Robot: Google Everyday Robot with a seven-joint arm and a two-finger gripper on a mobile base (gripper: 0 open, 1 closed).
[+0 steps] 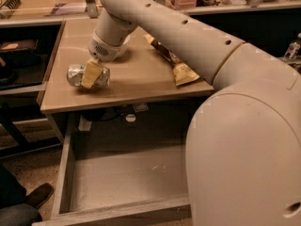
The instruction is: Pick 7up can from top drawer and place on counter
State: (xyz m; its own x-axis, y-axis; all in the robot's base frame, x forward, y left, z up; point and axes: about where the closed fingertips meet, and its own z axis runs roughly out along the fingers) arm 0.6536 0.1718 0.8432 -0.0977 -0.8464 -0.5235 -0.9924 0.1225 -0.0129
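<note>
Top drawer [122, 182] stands pulled out in foreground, below front edge of counter [141, 81]. On counter's left part, 7up can [74, 74] lies on side, long axis running left-right, roughly parallel to front edge, one end toward left rim. Gripper [89, 78] reaches down from behind, opening at can mid-length, pale finger [91, 72] crossing can's near face. Farther right, chip bag [181, 72] lies partly hidden by robot arm [164, 27].

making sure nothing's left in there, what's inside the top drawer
The visible floor of the drawer is bare, only small pale flecks. Its right side is covered by the robot's arm. The can lies on the counter, at the gripper.
</note>
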